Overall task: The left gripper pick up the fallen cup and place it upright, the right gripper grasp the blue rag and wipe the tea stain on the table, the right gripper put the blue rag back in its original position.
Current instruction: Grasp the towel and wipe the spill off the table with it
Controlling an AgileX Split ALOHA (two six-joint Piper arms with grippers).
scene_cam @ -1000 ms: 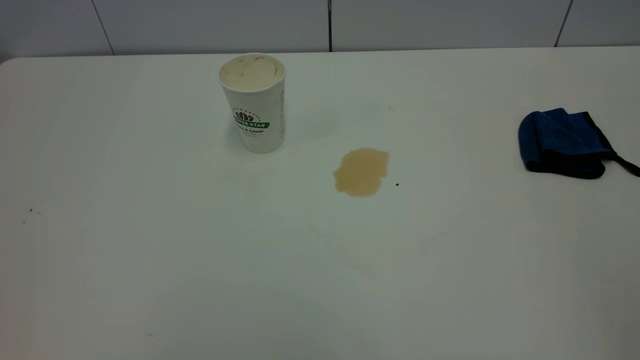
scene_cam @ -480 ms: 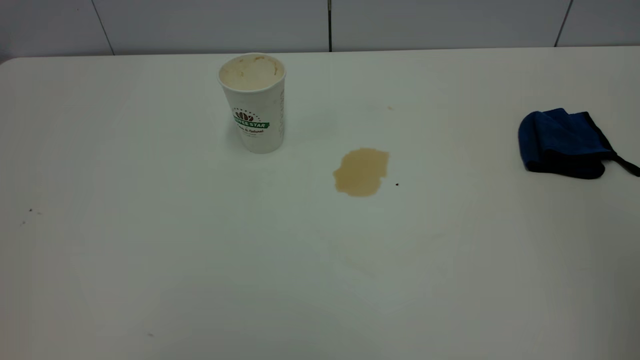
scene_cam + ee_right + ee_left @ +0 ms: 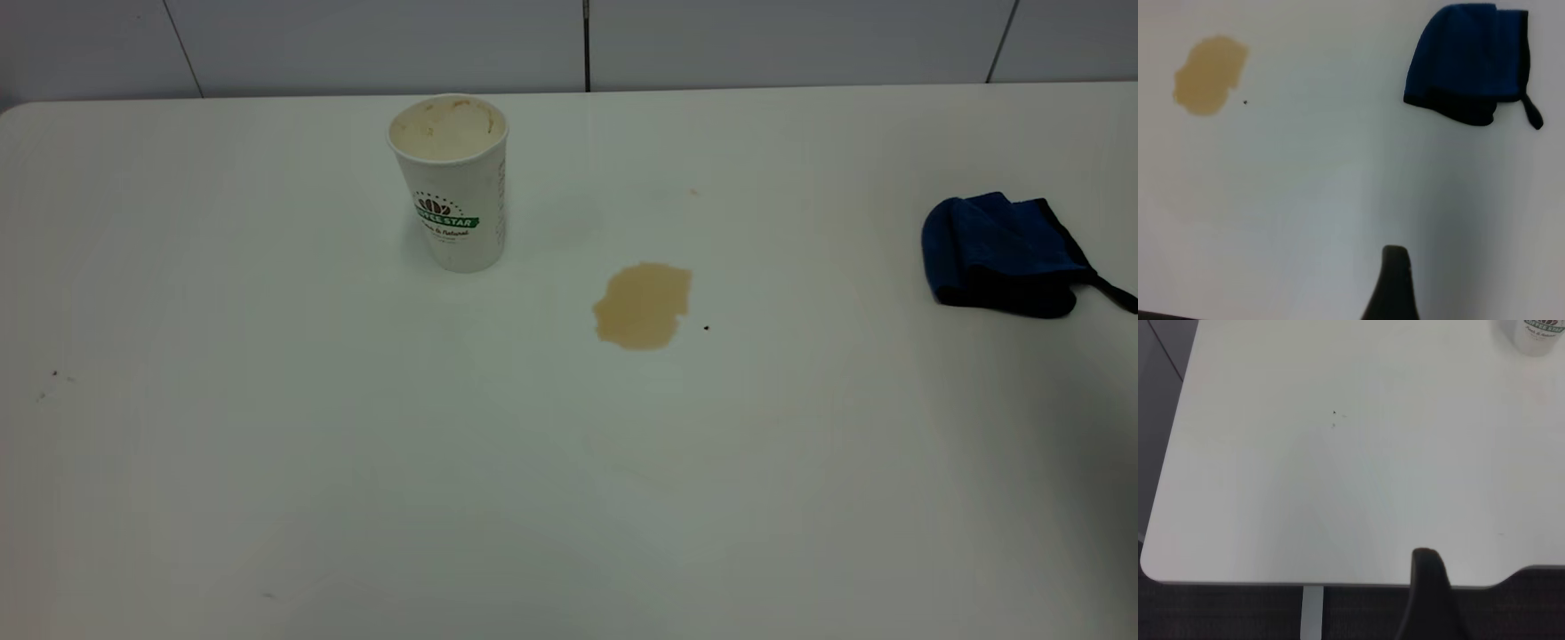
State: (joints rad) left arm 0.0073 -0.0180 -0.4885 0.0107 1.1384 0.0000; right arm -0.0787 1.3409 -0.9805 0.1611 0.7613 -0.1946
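Observation:
The white cup [image 3: 453, 187] with the green band stands upright at the back left of the table [image 3: 267, 462]; its base also shows in the left wrist view [image 3: 1537, 337]. The light brown tea stain [image 3: 642, 305] lies right of the cup, near the middle. The blue rag [image 3: 1000, 253] lies bunched at the far right, its black strap trailing right. Neither gripper shows in the exterior view. The left gripper [image 3: 1426, 587] shows only as a black tip over the table's near left edge, far from the cup. The right gripper [image 3: 1395, 273] shows only as a black tip above bare table, short of the rag [image 3: 1468, 57] and stain [image 3: 1208, 75].
A grey tiled wall [image 3: 587, 44] runs behind the table. The table's rounded near corner [image 3: 1158, 570] and front edge show in the left wrist view, with dark floor beyond. Tiny dark specks [image 3: 706, 328] dot the tabletop.
A soft shadow has grown over the table's near right part in the exterior view. The cup, the stain and the rag have not moved.

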